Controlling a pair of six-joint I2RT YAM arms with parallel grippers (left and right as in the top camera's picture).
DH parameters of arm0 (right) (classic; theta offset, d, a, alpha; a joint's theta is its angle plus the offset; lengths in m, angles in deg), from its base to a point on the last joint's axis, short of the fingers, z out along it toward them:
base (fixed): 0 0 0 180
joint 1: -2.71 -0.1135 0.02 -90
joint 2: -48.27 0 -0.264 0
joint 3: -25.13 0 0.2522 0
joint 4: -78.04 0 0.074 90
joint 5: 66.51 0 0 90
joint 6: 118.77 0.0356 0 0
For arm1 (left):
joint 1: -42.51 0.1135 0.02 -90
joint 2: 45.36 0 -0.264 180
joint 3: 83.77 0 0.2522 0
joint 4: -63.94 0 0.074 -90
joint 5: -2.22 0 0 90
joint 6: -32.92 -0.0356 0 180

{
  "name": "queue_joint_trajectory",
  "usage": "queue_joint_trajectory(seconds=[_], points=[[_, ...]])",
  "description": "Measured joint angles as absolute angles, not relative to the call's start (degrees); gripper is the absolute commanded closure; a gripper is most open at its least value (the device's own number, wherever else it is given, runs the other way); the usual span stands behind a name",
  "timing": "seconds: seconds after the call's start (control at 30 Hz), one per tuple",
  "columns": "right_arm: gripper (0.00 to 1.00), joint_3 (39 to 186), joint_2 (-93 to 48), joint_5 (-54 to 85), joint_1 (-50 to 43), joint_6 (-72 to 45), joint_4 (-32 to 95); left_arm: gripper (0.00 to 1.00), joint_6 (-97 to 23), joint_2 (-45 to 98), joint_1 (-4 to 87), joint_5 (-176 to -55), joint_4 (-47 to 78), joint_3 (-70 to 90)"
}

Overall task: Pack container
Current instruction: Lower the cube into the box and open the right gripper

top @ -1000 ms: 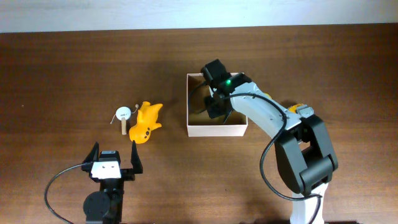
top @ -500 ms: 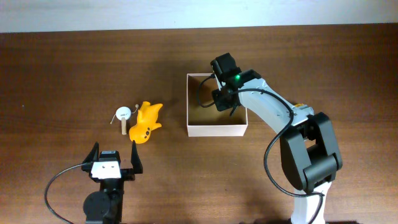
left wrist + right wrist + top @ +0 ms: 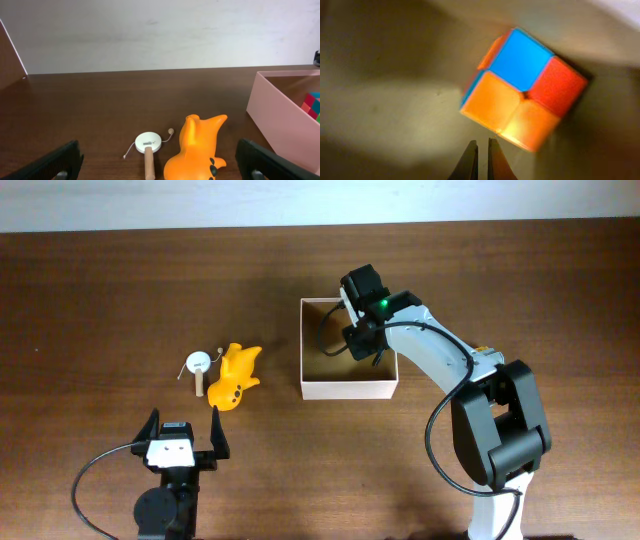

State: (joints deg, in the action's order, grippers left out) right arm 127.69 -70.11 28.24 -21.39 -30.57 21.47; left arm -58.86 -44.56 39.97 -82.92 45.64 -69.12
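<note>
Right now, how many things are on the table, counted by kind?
Cardboard box: 1
Colourful cube, lying inside it: 1
Yellow animal toy: 1
White disc toy with a wooden handle: 1
Yellow thing, partly hidden under the right arm: 1
Total: at least 5

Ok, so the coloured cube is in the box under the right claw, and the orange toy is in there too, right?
Not quite: the overhead view shows the orange toy lying on the table left of the box, not in it. The coloured cube is in the box under the right claw.
</note>
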Motion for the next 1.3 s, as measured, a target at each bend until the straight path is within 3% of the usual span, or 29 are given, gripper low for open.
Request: queue_joint_trajectory(seconds=[0.4, 1.3], points=[[0.96, 127.7, -70.1, 23.8, -26.5, -35.2, 29.3, 0.01, -58.9, -44.6, 40.0, -82.9, 45.6, -69.1], [0.96, 127.7, -70.8, 31.5, -22.6, -35.3, 34.6, 0.01, -58.9, -44.6, 40.0, -82.9, 45.6, -69.1]])
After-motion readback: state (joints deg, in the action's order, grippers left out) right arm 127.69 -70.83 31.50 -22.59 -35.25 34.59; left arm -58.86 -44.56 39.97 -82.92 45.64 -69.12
